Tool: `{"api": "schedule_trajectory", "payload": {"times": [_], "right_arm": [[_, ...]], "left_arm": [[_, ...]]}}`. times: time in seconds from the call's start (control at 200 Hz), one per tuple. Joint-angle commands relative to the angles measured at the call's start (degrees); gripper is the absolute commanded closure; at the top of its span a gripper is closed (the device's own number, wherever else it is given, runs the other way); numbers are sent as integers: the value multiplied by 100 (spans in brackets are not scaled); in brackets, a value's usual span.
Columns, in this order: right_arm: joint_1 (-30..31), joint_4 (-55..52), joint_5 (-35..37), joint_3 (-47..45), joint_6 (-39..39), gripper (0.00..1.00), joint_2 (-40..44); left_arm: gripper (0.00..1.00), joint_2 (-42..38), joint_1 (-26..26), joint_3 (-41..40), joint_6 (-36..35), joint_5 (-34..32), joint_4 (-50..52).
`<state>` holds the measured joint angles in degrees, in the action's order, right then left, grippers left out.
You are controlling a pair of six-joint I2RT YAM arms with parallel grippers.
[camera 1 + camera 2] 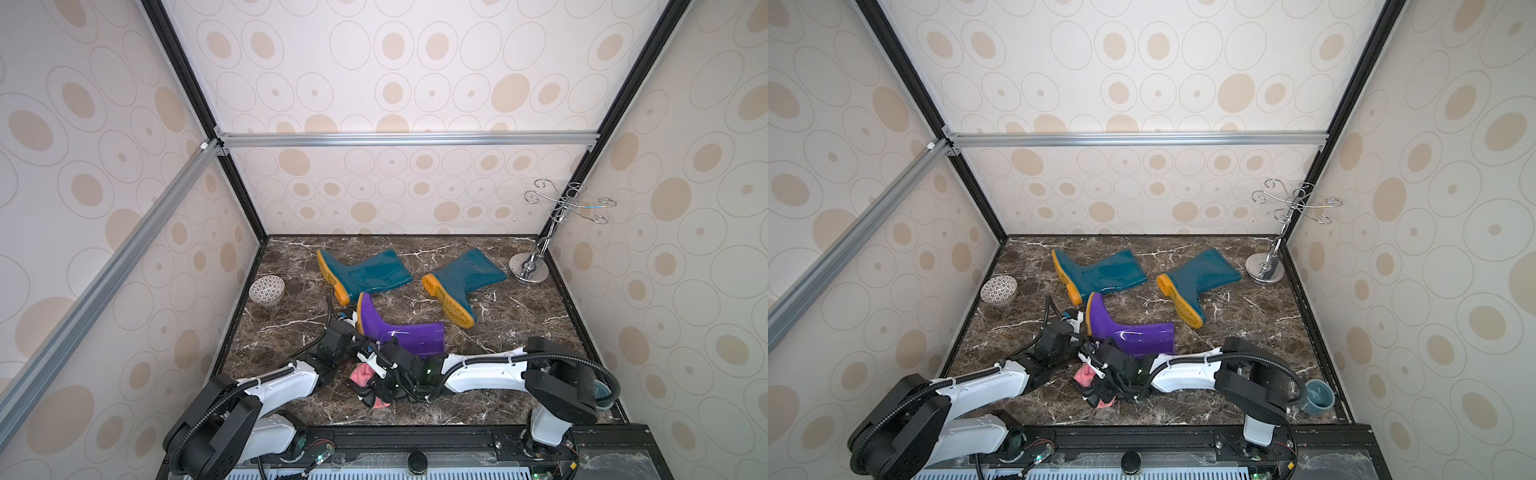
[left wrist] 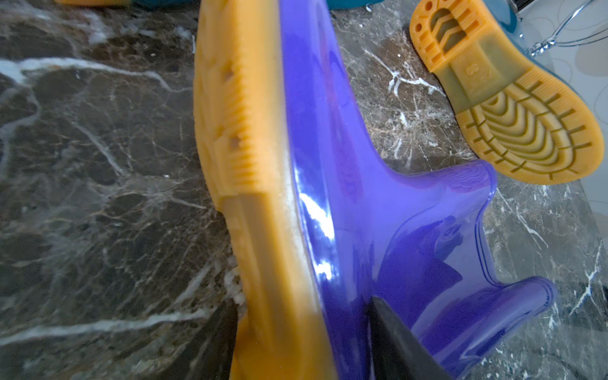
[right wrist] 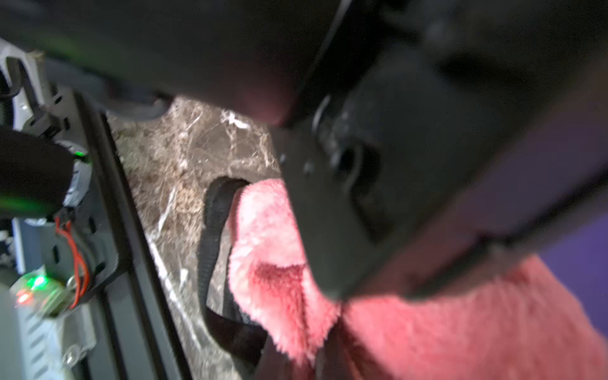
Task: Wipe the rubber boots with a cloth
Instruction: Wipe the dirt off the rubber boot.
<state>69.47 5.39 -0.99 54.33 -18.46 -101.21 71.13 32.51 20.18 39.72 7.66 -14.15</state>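
While the purple boot (image 1: pixel 401 334) is lying on its side in the lower middle of both top views, the left claw (image 2: pixel 302 355) is grasping it at the heel end. In the left wrist view a dark finger (image 2: pixel 394 345) is pressing against the glossy purple side, and the yellow-orange sole is running up through the centre of the frame. The right claw (image 1: pixel 376 380) is clenching the cloth (image 1: pixel 360 374), which is showing as a pink bunch just below the boot's shaft, under the two crossing wrists. In the right wrist view its fluffy pile and black edging are filling the lower right, hanging close over the marble surface (image 1: pixel 519 332).

One teal boot (image 1: pixel 365 272) is lying just above the purple one, its heel nearly meeting the purple toe. A second teal boot (image 1: pixel 461 278) is lying to its right, well apart from both claws. A patterned bowl (image 1: pixel 267 289) is sitting at the surface's left edge, a chrome rack (image 1: pixel 525 270) is standing in its upper right corner, and a blue cup (image 1: pixel 1318 395) is sitting at lower right.
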Motion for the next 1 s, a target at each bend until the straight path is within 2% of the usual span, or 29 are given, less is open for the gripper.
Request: {"api": "schedule_trajectory", "payload": {"times": [0.0,0.1,0.285,0.585,0.68,0.79,0.9,0.995], "right_arm": [[18,436,494,287,-153,100,-291],[16,-2,706,564,-239,100,-387],[-51,-261,1401,-237,-535,100,323],[-628,-576,1349,-1482,-538,100,1126],[-625,-405,893,-1314,-440,100,1062],[-516,-407,220,-574,-371,100,581],[-224,-418,168,99,-212,100,164],[-218,-343,308,229,-412,100,74]], "left_arm": [[37,36,58,57,199,498,156],[37,123,62,54,218,541,79],[37,86,58,47,168,531,119],[37,85,60,19,75,525,115],[37,85,61,17,70,525,81],[37,134,60,63,53,532,111],[37,96,61,78,70,534,153],[37,20,59,99,33,499,282]]}}
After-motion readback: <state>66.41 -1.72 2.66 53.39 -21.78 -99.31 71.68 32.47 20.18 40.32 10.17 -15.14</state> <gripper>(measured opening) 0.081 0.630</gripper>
